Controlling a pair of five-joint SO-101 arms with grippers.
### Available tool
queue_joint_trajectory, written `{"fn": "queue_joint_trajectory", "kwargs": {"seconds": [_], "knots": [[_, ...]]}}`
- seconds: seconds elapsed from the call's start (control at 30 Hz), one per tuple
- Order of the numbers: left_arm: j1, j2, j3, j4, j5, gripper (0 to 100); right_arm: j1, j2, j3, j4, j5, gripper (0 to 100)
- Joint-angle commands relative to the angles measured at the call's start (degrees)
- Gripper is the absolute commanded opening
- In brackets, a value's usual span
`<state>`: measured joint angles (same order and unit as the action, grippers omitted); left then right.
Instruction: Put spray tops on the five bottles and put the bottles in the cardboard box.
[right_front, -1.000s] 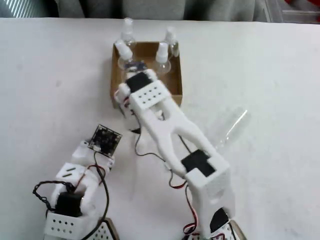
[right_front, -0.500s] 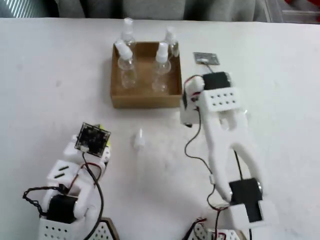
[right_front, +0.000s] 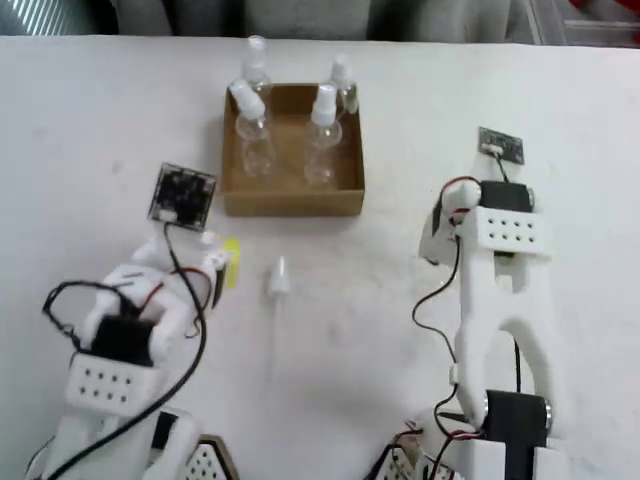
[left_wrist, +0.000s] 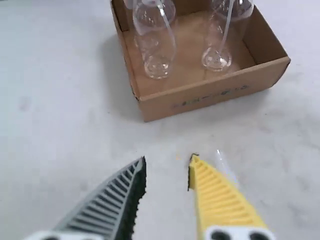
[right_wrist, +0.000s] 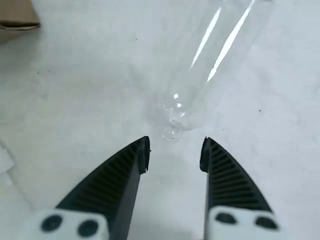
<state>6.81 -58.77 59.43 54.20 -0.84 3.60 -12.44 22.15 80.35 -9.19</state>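
Both pairs of fingers stand apart with nothing held between them. The left fingers (left_wrist: 220, 200), one grey and one yellow, point at the near wall of the box (left_wrist: 210, 95) with a moderate gap between their tips. Just beside the yellow tip, a loose spray top (right_front: 279, 277) lies on the tabletop (right_front: 120, 100), on the near side of the box. It is pale and hard to make out against the white surface. The right fingers (right_wrist: 117, 185) hover off the box's right side, their tips near the neck of a clear bottle (right_wrist: 215, 65) lying on its side, its far end cut off. Four capped bottles (right_front: 322, 125) stand at the box. Two are clearly inside, toward the front. Whether the back two stand inside or just behind the far wall is unclear.
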Motion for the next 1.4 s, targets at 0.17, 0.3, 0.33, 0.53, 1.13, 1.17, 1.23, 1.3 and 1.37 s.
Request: {"fn": "queue_joint_trajectory", "kwargs": {"seconds": [0.17, 0.3, 0.33, 0.53, 1.13, 1.17, 1.23, 1.3, 1.37], "knots": [[8.4, 18.95, -9.32, -3.16, 6.42, 17, 4.79, -1.71, 7.56, -8.92, 4.66, 14.5], [8.48, 29.23, -13.71, -5.36, 7.91, 17, 4.88, -1.71, 8.53, -9.27, 4.75, 14.5], [8.48, 31.78, -14.59, -5.63, 8.7, 17, 4.88, -1.71, 8.53, -9.27, 4.75, 14.5], [8.04, 47.96, -21.1, -5.63, 12.92, 18, 4.62, -1.71, 8.53, -9.36, 4.75, 14.5], [8.75, 58.07, -25.49, -5.54, 21.36, 18, 2.86, -1.63, 9.93, -11.3, 6.95, 14.5], [8.75, 59.47, -26.2, -5.54, 21.98, 18, 2.51, -1.63, 10.29, -11.3, 7.03, 14.5], [8.57, 61.93, -27.6, -5.54, 23.03, 18, 2.24, -1.71, 10.55, -11.3, 7.03, 14.5], [8.66, 63.96, -29.54, -5.1, 23.12, 18, 2.24, -1.71, 10.55, -11.38, 7.03, 14.5], [8.84, 65.1, -30.59, -4.84, 23.21, 18, 2.24, -1.71, 10.64, -11.38, 7.03, 14.5]]}}
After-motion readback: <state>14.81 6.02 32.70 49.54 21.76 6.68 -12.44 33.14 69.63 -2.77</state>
